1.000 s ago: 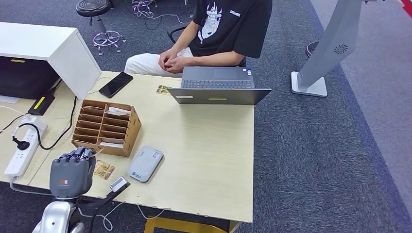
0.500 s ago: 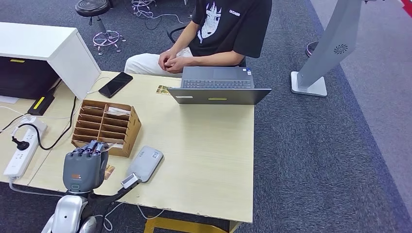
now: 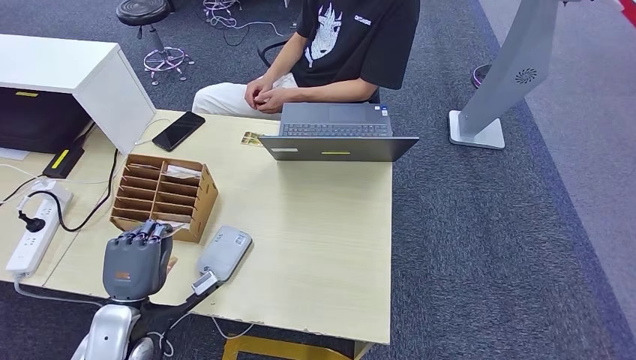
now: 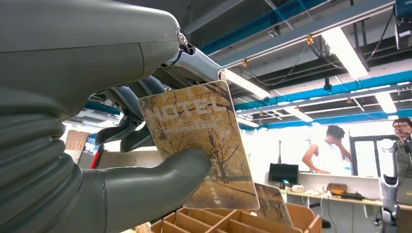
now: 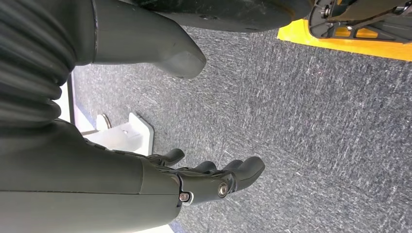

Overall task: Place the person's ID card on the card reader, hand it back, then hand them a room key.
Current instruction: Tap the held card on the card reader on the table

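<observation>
1. Head view: the robot's left hand (image 3: 137, 262) hovers at the near left of the worktop (image 3: 315, 225), just near of the wooden card organiser (image 3: 163, 196) and left of the grey card reader (image 3: 224, 253).
2. Left wrist view: thumb and fingers (image 4: 127, 133) pinch a room key (image 4: 201, 141) printed "HOTEL", held above the organiser's slots.
3. A seated person (image 3: 330, 52) waits at the far side, behind an open laptop (image 3: 337, 133).
4. The right hand (image 5: 204, 179) hangs over the carpet, fingers loosely apart, holding nothing.
</observation>
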